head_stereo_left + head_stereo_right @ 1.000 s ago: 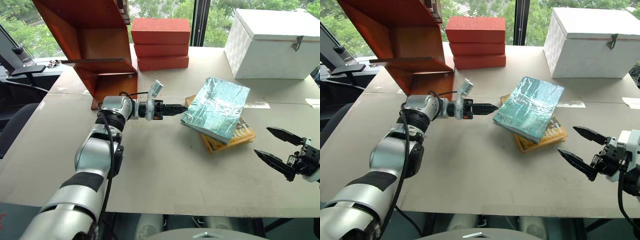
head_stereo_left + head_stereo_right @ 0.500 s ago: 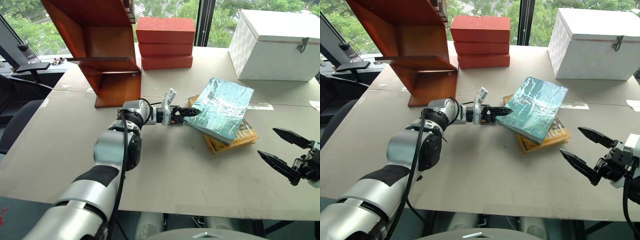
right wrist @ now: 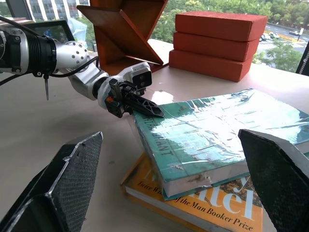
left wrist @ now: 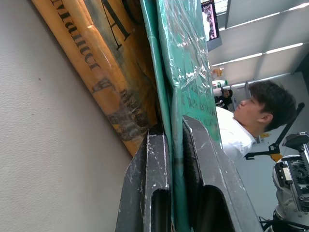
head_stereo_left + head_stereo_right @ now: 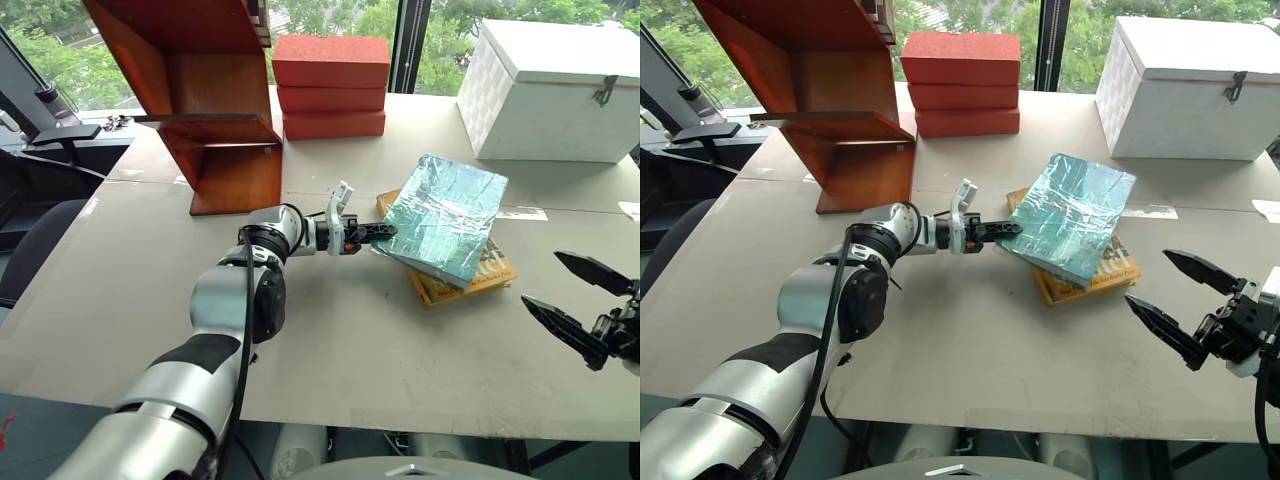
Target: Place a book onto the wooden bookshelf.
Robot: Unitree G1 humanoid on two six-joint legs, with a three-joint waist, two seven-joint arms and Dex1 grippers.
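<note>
The left gripper has its fingers clamped on the teal book's corner; the right gripper hangs spread apart over the bench.

The left arm is silver-grey with rounded shells, black bands at the joints and a black cable looping along it to the wrist. A small white camera block sits above the left gripper, whose two fingers are slim, black, pointed and scuffed. The right gripper has black tapered fingers with a textured weave, on a black-and-white wrist block.
</note>
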